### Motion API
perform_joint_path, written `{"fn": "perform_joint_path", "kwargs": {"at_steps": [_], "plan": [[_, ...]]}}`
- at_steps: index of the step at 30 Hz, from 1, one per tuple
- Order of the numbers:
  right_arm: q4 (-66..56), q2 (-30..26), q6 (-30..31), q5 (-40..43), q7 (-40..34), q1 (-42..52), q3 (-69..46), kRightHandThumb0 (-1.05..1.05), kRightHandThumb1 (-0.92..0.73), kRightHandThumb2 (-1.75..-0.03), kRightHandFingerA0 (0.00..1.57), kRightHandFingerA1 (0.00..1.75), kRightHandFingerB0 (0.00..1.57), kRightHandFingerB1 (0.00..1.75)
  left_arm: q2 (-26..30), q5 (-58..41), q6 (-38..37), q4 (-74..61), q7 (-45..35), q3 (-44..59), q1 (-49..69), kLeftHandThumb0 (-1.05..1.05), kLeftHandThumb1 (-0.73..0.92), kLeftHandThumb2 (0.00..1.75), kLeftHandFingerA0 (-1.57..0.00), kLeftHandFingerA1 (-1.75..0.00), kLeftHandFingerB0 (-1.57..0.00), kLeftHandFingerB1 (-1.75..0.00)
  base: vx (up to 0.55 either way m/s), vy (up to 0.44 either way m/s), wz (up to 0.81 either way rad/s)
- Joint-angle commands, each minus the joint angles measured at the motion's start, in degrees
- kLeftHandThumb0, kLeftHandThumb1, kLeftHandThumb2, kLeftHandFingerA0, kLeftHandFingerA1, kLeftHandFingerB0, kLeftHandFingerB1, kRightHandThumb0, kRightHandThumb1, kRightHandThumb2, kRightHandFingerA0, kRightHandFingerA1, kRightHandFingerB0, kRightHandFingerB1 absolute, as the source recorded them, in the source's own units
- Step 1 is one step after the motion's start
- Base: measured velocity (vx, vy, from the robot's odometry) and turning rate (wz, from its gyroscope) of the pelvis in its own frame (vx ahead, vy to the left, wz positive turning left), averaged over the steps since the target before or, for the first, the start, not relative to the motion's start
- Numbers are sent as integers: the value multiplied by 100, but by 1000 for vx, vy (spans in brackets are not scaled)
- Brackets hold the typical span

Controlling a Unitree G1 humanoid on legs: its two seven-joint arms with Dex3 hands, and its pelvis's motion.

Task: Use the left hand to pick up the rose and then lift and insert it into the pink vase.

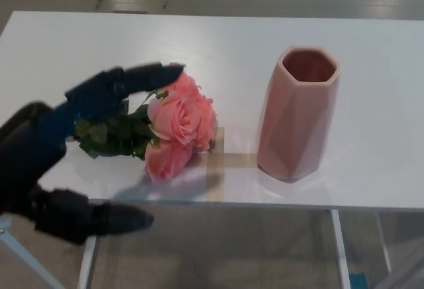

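Rose [173,124] lies flat near the worktop [59,44] front edge, blooms toward the pink vase [298,113], stem end hidden under the left hand [46,150]. Fingers [126,83] are spread wide and empty above the leaves, probably lined up for a stem grasp. Vase stands upright, mouth clear for insertion.

The left hand [50,150] is black all over, with a dark blue look along the top. It has slim, angular fingers [129,80] and a slim thumb [93,219] with narrow, tapered tips. The picture of it is blurry, so no screws or marks can be made out.
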Motion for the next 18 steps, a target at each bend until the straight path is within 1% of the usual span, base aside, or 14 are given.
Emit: {"fn": "perform_joint_path", "kwargs": {"at_steps": [1, 2, 7, 8, 12, 13, 16, 17, 18], "plan": [[44, -84, -33, -35, 20, 37, 16, -24, -52, -55, 72, 51, 60, 45, 429, 2041, 470, 1069, 639, -546, -1002, -56, 36, 75, 0, -6, -9, -24, 0, 0, 0], [43, -81, -28, -39, 9, 35, 22, -24, -52, -55, 72, 51, 60, 45, 508, 2332, 552, 1308, 699, -696, -1201, -56, 35, 76, 0, -8, -5, -24, 0, 0, 0], [32, -73, -49, -48, -16, 71, 48, -24, -52, -55, 72, 51, 60, 45, 679, 2945, 675, 1962, 859, -1095, -1593, -55, 34, 75, 0, -9, -2, -24, 0, 0, 0], [30, -71, -50, -42, -7, 83, 48, -24, -52, -55, 72, 51, 60, 45, 731, 3088, 728, 2173, 867, -1214, -1696, -64, 39, 55, 0, -10, -1, -25, 0, 0, 0], [27, -72, -48, -31, 9, 88, 49, -24, -52, -55, 72, 51, 59, 45, 826, 3261, 852, 2636, 847, -1441, -1946, -63, 39, 54, 0, -10, -1, -25, 0, 0, 0], [29, -69, -47, -24, 13, 87, 44, -24, -52, -55, 72, 51, 60, 45, 853, 3296, 877, 2786, 848, -1513, -2031, -54, 35, 74, 0, -7, -3, -23, 0, 0, 0], [19, -70, -49, -9, 27, 95, 33, -24, -52, -55, 72, 51, 60, 45, 884, 3350, 891, 3031, 859, -1636, -2169, -54, 35, 74, 0, -6, -5, -23, 0, 0, 0], [32, -75, -36, -17, 31, 77, 40, -24, -52, -55, 72, 51, 60, 45, 909, 3430, 891, 3234, 846, -1746, -2288, -53, 35, 73, 0, -7, -7, -24, 0, 0, 0], [43, -75, -28, -16, 32, 72, 38, -24, -52, -55, 72, 51, 60, 45, 935, 3501, 900, 3372, 825, -1836, -2372, -51, 34, 73, 0, -10, -5, -25, 0, 0, 0]]}}
